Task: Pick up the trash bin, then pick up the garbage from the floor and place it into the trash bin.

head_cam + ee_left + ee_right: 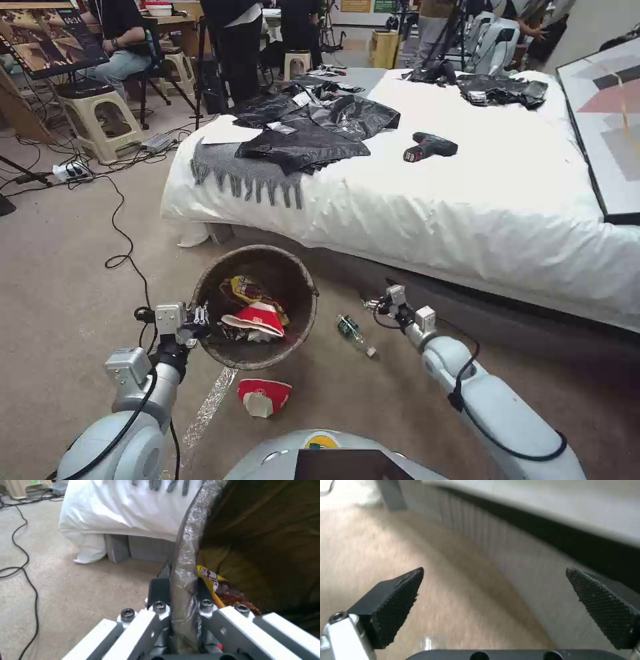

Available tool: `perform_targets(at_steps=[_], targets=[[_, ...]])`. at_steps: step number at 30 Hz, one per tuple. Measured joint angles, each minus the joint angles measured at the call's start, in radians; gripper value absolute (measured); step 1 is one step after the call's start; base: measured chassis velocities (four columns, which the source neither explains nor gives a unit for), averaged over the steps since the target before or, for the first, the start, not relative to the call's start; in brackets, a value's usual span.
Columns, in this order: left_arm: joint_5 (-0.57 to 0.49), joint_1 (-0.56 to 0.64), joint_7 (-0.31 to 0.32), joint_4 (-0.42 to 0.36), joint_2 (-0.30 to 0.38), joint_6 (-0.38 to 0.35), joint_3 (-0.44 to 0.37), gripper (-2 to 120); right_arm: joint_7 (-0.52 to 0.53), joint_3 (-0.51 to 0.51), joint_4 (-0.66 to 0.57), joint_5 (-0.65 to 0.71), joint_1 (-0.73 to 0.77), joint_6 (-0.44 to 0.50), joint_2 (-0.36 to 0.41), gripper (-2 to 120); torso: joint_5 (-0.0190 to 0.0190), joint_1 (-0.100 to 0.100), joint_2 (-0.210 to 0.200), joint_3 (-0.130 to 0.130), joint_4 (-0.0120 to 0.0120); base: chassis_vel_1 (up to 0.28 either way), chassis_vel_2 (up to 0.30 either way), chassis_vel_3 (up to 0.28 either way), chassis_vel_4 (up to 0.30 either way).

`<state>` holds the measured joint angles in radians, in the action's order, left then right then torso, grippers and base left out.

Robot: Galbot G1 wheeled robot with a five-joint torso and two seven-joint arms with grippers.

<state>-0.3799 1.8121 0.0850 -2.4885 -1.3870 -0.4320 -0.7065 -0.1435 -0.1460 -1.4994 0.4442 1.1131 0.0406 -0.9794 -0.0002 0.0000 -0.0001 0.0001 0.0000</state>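
Black ribbed fingers (400, 600) of my right gripper (375, 305) stand wide apart, holding nothing, above carpet beside the bed base (533, 562). Just left of it lies a small bottle (352, 332). My left gripper (181, 597) is clamped on the bagged rim of the trash bin (303, 317); its fingertips are hidden by the liner. A crushed cup (263, 395) lies near the bin.

The carpeted floor (60, 280) carries 1 crushed red-and-white cup (264, 396) near the robot, 1 small bottle (354, 333) to its right, and black cables (120, 230) at far left.
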Motion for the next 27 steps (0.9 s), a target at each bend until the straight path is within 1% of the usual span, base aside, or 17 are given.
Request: perform_targets(at_steps=[1, 4, 9, 11, 12, 14, 16, 18, 20, 22, 24, 27], targets=[[0.0, 0.0, 0.0, 0.0, 0.0, 0.0, 0.0, 0, 0.0, 0.0, 0.0, 0.0, 0.0, 0.0, 0.0, 100, 0.0, 0.0, 0.0, 0.0, 0.0, 0.0, 0.0, 0.0, 0.0], [0.0, 0.005, 0.004, -0.006, -0.001, 0.002, -0.004, 0, -0.035, 0.033, 0.06, 0.009, -0.032, -0.013, 0.002, 100, 0.0002, 0.0, 0.0, 0.0, 0.0, 0.0, 0.0, 0.0, 0.0], [0.0, 0.007, 0.005, -0.011, 0.0, 0.003, -0.009, 0, -0.068, 0.06, 0.103, 0.029, -0.061, -0.034, 0.003, 100, 0.0001, 0.0, 0.0, 0.0, -0.0001, 0.0, 0.0, 0.0, 0.0], [0.0, 0.008, 0.005, -0.012, -0.003, 0.004, -0.009, 0, -0.084, 0.084, 0.148, 0.05, -0.091, -0.044, 0.001, 100, 0.0001, 0.0, 0.0, 0.0, 0.0, 0.0, 0.0, 0.0, 0.0], [0.0, 0.008, 0.005, -0.012, -0.003, 0.004, -0.009, 0, -0.084, 0.084, 0.148, 0.05, -0.091, -0.044, 0.001, 100, 0.0001, 0.0, 0.0, 0.0, 0.0, 0.0, 0.0, 0.0, 0.0], [0.0, 0.011, 0.006, -0.012, -0.005, 0.004, -0.009, 0, -0.099, 0.109, 0.198, 0.067, -0.125, -0.054, -0.006, 100, 0.0003, 0.0, 0.0, 0.0, 0.0, 0.0, 0.0, 0.0, 0.0], [0.001, 0.011, 0.006, -0.012, -0.006, 0.004, -0.009, 0, -0.104, 0.114, 0.211, 0.068, -0.134, -0.056, -0.008, 100, 0.0002, 0.0, 0.0, 0.0, 0.0, 0.0, 0.0, 0.0, 0.0], [0.001, 0.014, 0.007, -0.012, -0.006, 0.004, -0.011, 0, -0.123, 0.128, 0.263, 0.068, -0.168, -0.057, -0.019, 100, 0.0002, 0.0, 0.0, 0.0, 0.0001, 0.0, 0.0, 0.0, 0.0], [0.001, 0.016, 0.007, -0.012, -0.007, 0.004, -0.011, 0, -0.125, 0.13, 0.273, 0.067, -0.174, -0.057, -0.022, 100, 0.0002, 0.0, 0.0, 0.0, 0.0001, 0.0, 0.0, 0.0, 0.0], [0.003, 0.019, 0.007, -0.012, -0.009, 0.004, -0.011, 0, -0.136, 0.138, 0.319, 0.061, -0.198, -0.056, -0.037, 100, 0.0001, 0.0, 0.0, 0.0, 0.0, 0.0, 0.0, 0.0, 0.0], [0.003, 0.02, 0.007, -0.012, -0.009, 0.004, -0.011, 0, -0.138, 0.141, 0.331, 0.057, -0.204, -0.056, -0.041, 100, 0.0002, 0.0, 0.0, 0.0, 0.0, 0.0, 0.0, 0.0, 0.0], [0.006, 0.023, 0.007, -0.012, -0.01, 0.004, -0.01, 0, -0.148, 0.154, 0.379, 0.026, -0.218, -0.049, -0.062, 100, 0.0, 0.0, 0.0, 0.0, 0.0, 0.0, 0.0, 0.0, 0.0]])
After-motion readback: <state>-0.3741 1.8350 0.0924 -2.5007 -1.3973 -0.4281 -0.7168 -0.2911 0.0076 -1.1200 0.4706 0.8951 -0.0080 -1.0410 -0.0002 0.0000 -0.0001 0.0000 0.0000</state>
